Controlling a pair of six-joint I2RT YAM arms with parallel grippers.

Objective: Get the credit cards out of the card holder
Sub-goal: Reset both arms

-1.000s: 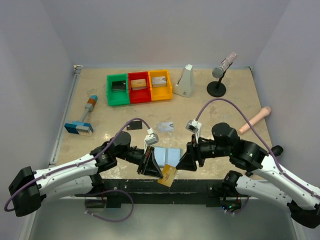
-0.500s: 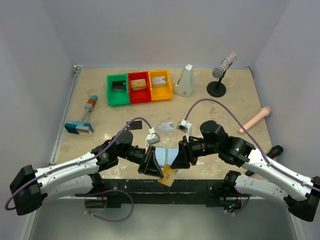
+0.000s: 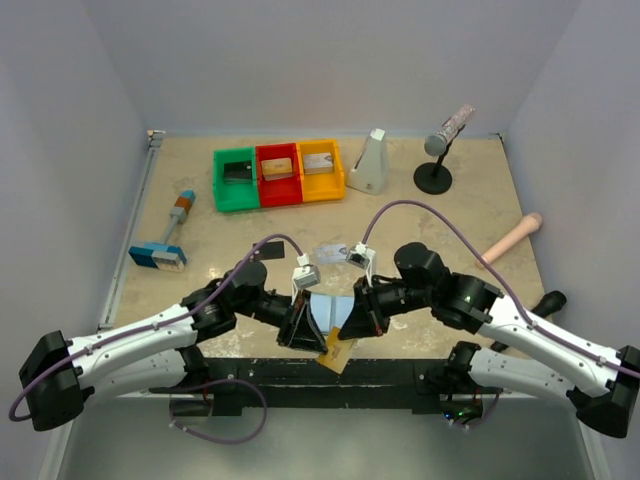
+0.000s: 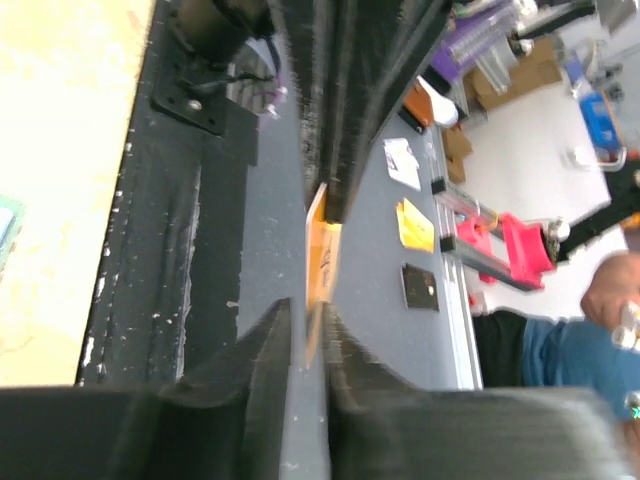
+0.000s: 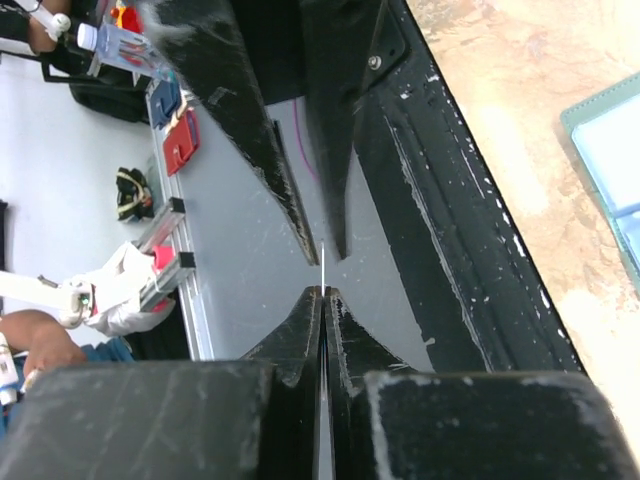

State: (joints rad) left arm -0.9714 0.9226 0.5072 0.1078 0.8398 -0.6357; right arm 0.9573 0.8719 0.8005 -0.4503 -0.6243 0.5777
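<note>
Right gripper (image 5: pixel 322 295): jaws pressed together on the orange-gold card (image 3: pixel 335 352), seen edge-on as a thin line. Left gripper (image 4: pixel 308 315): jaws slightly apart, the card's other end standing in the gap. The card hangs over the near desk (image 3: pixel 450 230) edge. The card holder (image 3: pixel 330 312) lies open between the arms. The black card (image 3: pixel 268 254) and silver card (image 3: pixel 331 252) lie flat just beyond it.

**TABLE COUNT, BY KIND**

I count three thin rectangular cards: a black card (image 3: pixel 268 254), a silver-grey card (image 3: pixel 331 252) and an orange-gold card (image 3: pixel 335 353). One blue-grey bifold wallet (image 3: pixel 328 310). Three plastic bins: green bin (image 3: pixel 235 201), red bin (image 3: pixel 278 196), yellow bin (image 3: pixel 322 191). One blue-headed brush (image 3: pixel 170 235). One white wedge-shaped block (image 3: pixel 368 165). One grey microphone (image 3: pixel 437 143) on a black stand. One pinkish rod (image 3: pixel 510 238).
</note>
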